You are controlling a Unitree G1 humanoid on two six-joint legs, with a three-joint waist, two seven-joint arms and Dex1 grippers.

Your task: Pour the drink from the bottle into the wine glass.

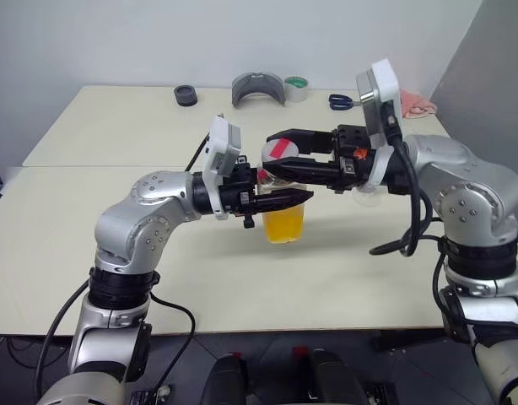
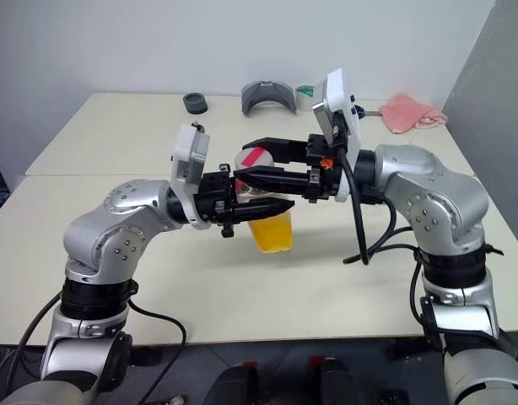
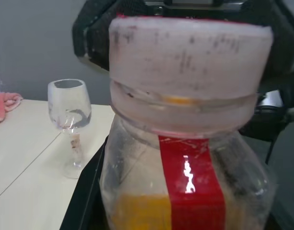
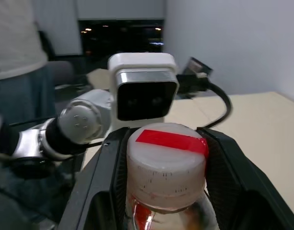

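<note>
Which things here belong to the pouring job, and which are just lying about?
Job: bottle with drink, held by left gripper; cap between right gripper fingers; wine glass.

Lying about: black disc, grey holder, tape roll, scissors, pink cloth.

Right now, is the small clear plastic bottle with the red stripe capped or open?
Capped: the white cap sits on the bottle, with the right gripper closed around it.
</note>
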